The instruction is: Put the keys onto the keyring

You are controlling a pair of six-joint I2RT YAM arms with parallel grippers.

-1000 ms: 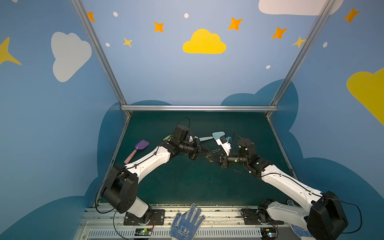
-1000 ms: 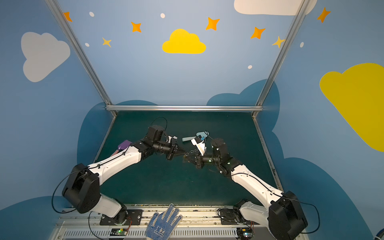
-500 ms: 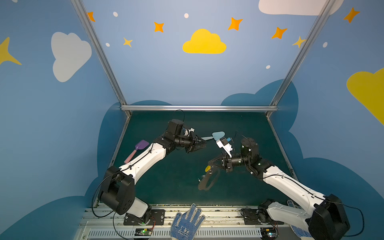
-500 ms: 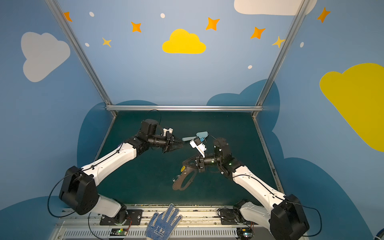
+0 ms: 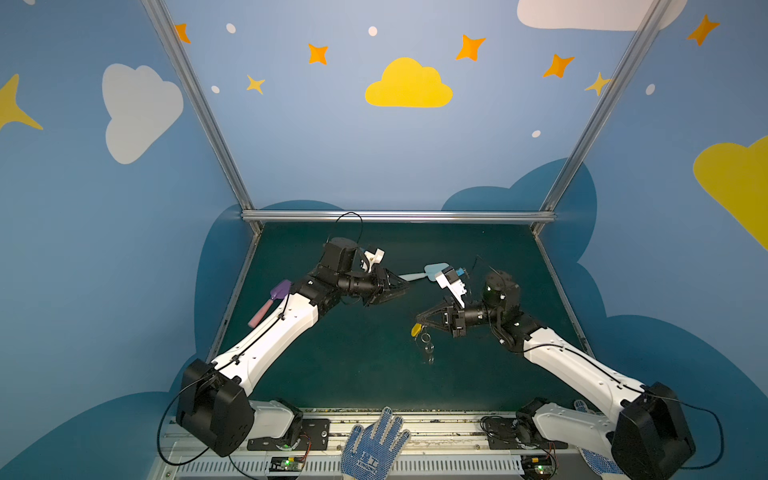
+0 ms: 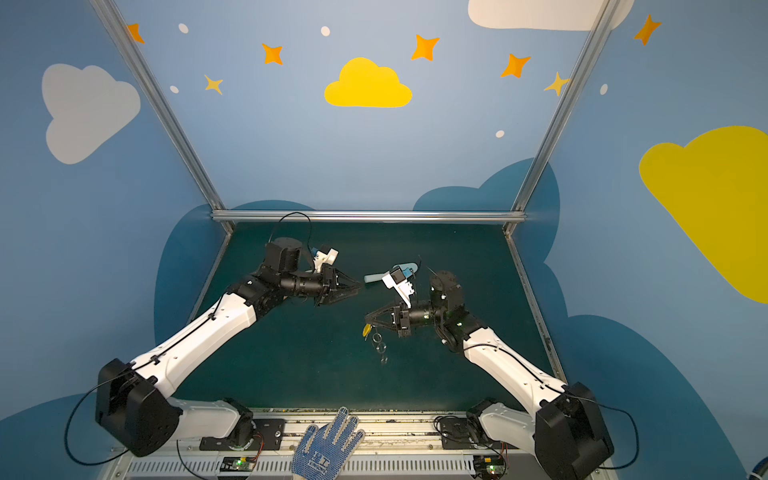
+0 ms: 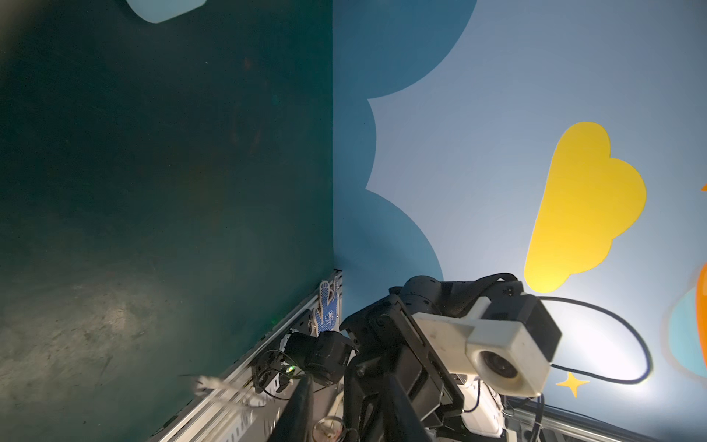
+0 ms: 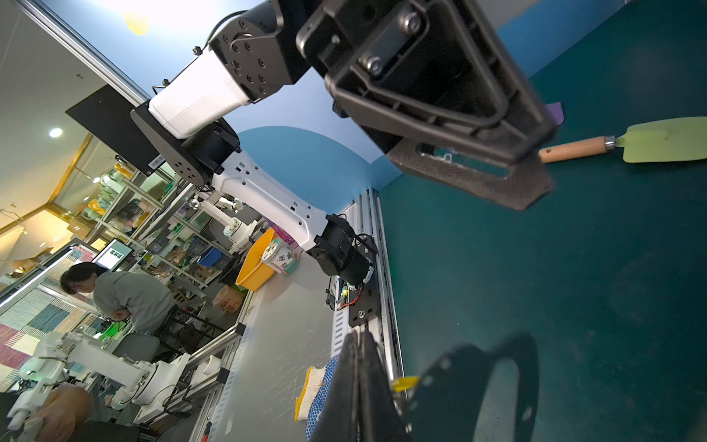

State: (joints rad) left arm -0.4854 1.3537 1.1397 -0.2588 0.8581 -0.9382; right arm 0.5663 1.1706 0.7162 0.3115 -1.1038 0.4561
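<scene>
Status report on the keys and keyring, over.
Left gripper open, empty. Right gripper shut on keys, yellow tag at its tip. Keyring dangles below, blurred; threading unclear. Blue shovel behind, not in the way.

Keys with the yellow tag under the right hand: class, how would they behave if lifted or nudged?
The keys dangle by the plate pinched in the right hand, so they'd probably swing and twist. They look tiny beside the hand, so likely light. The metal rings suggest a loose, floppy bunch.

surface — dark green table mat (image 5: 353, 374); on it — purple shovel (image 5: 267, 308) | pale blue shovel (image 5: 433, 269)
</scene>
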